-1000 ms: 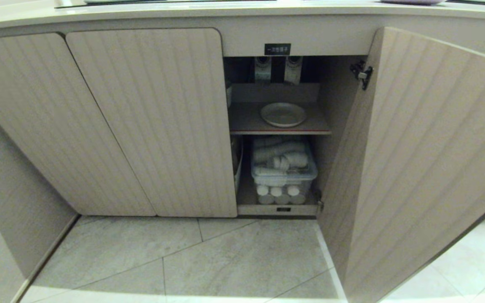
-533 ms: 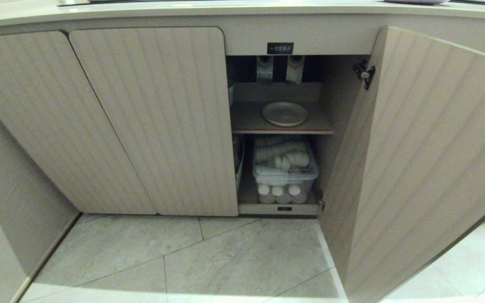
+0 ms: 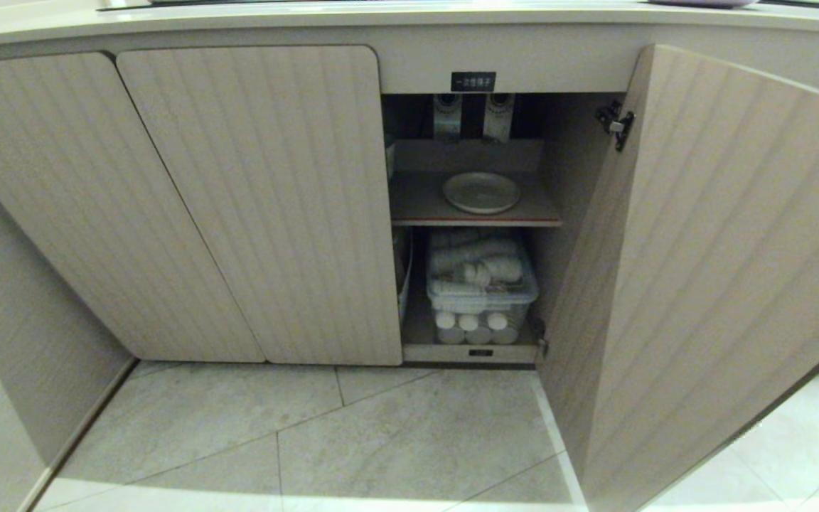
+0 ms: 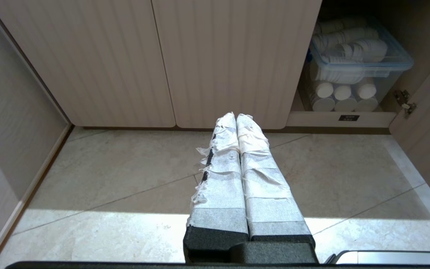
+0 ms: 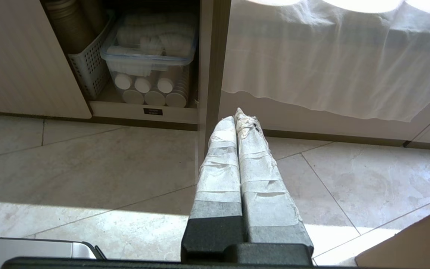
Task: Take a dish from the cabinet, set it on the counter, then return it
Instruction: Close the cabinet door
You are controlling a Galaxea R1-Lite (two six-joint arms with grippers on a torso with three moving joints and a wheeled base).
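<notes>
Cabinet (image 3: 701, 270) door open w/ dish (image 3: 480, 193) on inner shelf (image 3: 416, 203)

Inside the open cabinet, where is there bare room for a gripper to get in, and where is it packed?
Upper shelf: bare left of the dish, narrower strip to its right. Lower compartment crowded: clear bin of rolled stacks fills it, basket wedged at its left.

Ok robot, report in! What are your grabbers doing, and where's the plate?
Left gripper shut, empty, low over floor. Right gripper same. Dish on upper shelf of cabinet, door open. Nothing blocking.
</notes>
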